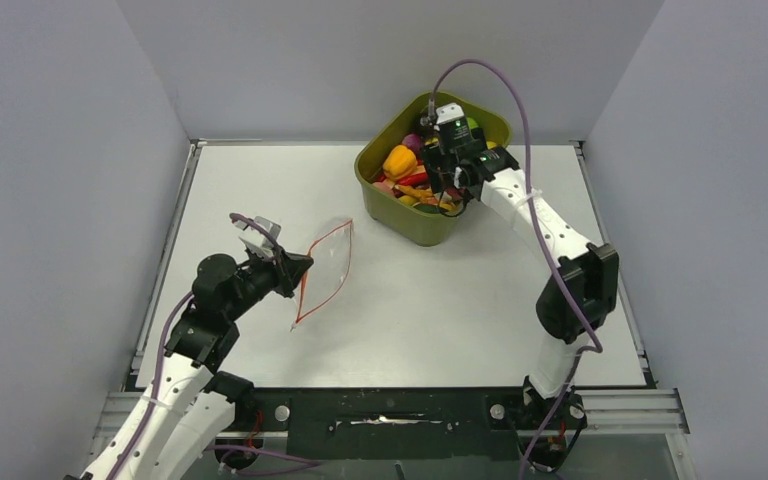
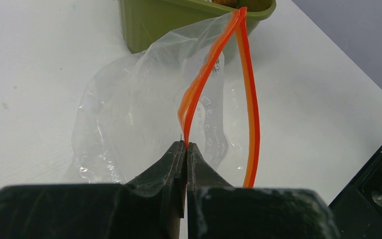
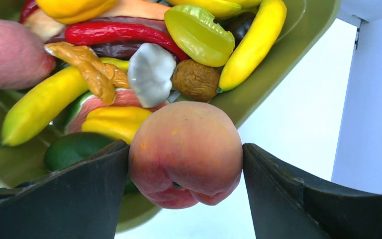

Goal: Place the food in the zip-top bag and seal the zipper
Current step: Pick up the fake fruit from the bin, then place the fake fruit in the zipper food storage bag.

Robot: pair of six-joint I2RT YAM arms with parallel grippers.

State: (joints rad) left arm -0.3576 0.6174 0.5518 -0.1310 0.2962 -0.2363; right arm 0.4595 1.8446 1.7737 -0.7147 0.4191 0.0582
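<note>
Peach (image 3: 185,152) sits low in my right wrist view, so close it blocks part of the frame. The right hand (image 3: 185,148) is clamped on it, one finger pressed to each flank, and it hangs over the rim of the olive tub (image 3: 278,74), with the rest of the food (image 3: 114,74) piled below. On my other feed the left hand (image 2: 186,145) is pinched together on one lip of the zipper (image 2: 204,82), right at the fingertips. That lifts the mouth of the zip-top bag (image 2: 129,114) into a narrow leaf-shaped opening, while the clear body slumps on the counter (image 2: 40,74). From above, the bag (image 1: 325,270) sits left of centre, close beside the tub, so I have a short carry ahead. My worries: the peach is round and smooth and I grip it only at two small patches, so I reckon a quick swing could squirt it out. The mouth also looks tight for this fruit; if it catches a lip on the way in, it could drag the strip out of that thin pinch and let the bag collapse flat. And a release off the opening sends it rolling across the counter.
</note>
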